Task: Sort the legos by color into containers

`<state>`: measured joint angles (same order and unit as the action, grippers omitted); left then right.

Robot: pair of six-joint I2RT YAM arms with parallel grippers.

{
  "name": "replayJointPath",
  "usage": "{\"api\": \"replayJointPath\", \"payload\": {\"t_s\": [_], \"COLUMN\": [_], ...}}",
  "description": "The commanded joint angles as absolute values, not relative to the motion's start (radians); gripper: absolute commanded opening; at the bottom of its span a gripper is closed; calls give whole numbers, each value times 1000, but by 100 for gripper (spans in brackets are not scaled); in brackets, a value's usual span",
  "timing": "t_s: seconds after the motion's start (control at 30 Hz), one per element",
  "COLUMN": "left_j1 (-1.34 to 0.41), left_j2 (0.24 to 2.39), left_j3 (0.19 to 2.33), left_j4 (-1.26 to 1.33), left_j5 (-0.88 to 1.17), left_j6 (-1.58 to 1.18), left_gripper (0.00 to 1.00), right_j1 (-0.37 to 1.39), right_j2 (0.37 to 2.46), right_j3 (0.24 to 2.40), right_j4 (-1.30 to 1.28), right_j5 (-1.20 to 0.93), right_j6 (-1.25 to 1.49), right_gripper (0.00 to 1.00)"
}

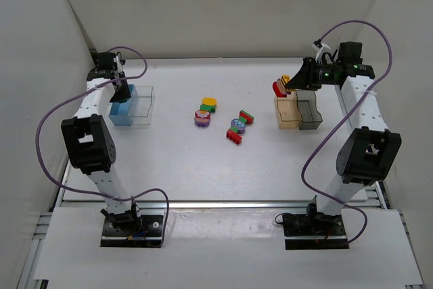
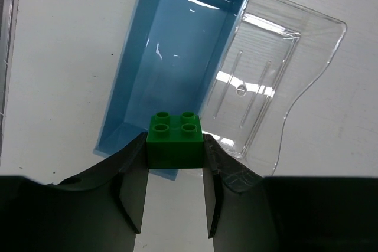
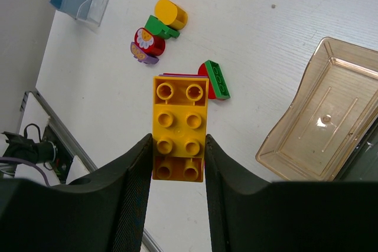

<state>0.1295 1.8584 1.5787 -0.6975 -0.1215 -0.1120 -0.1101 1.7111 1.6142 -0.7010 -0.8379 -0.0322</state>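
A white table (image 1: 169, 167) carries two arms, the left arm (image 1: 88, 140) reaching to the far left and the right arm (image 1: 365, 147) to the far right. At far left a blue bin (image 1: 120, 114) and a clear bin (image 1: 143, 105) stand touching side by side, the clear one to the right. At far right an orange bin (image 1: 287, 113) and a grey bin (image 1: 310, 116) also touch, the grey one to the right. All four look empty where visible. The left gripper (image 2: 174, 151) hangs over the near end of the blue bin, its fingers clamped on the sides of a small green brick (image 2: 174, 137), studs facing the camera. The right gripper (image 3: 177, 151) is above the table just left of the orange bin, its fingers clamped on a long yellow brick (image 3: 179, 125); from above, some red shows beside the yellow. Between the bin pairs, loose legos lie in two clusters on the table: a yellow, green, red and purple group (image 1: 204, 112) to the left, and a green, red and purple group (image 1: 238, 126) just right of it.
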Motion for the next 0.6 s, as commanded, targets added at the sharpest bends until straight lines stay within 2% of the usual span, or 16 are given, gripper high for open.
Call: {"api": "replayJointPath", "payload": {"t_s": [0.0, 0.2, 0.23, 0.37, 0.57], "left_j1": [140, 150, 156, 164, 166], "left_j2": [1867, 1904, 1911, 1930, 1927], "left_j3": [1621, 1637, 1638, 1651, 1651], "left_j4": [-692, -689, -683, -677, -667], "left_j5": [-144, -170, -178, -183, -118], "left_j6": [-104, -109, -110, -106, -97], "left_gripper": [15, 25, 32, 48, 67], "right_j1": [-109, -107, -107, -107, -100], "right_j2": [1718, 1726, 1726, 1727, 1729], "right_j3": [1655, 1663, 1664, 1664, 1658], "right_j4": [-666, -664, -666, -670, -678], "right_j5": [-856, -848, -847, -844, -844], "right_j6": [-26, -28, -29, -35, -54], "right_gripper": [0, 0, 0, 0, 0]}}
